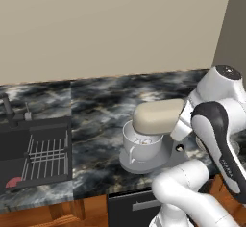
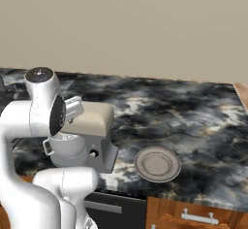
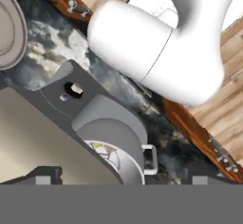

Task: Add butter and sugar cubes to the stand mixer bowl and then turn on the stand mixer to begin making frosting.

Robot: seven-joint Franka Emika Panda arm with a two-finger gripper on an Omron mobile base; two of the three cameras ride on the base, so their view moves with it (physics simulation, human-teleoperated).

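We see the claw (image 3: pixel 127 176) spread open above the stand mixer (image 3: pixel 42 128) and its stand mixer bowl (image 3: pixel 124 144) on the marble worktop (image 1: pixel 96 110).

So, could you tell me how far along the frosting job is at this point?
Not done yet: the plate lies bare, and something pale sits inside the bowl under the mixer head, too small to identify. In hand: the gripper hangs open above the mixer, holding nothing. Left: turning the knob on the mixer's side.
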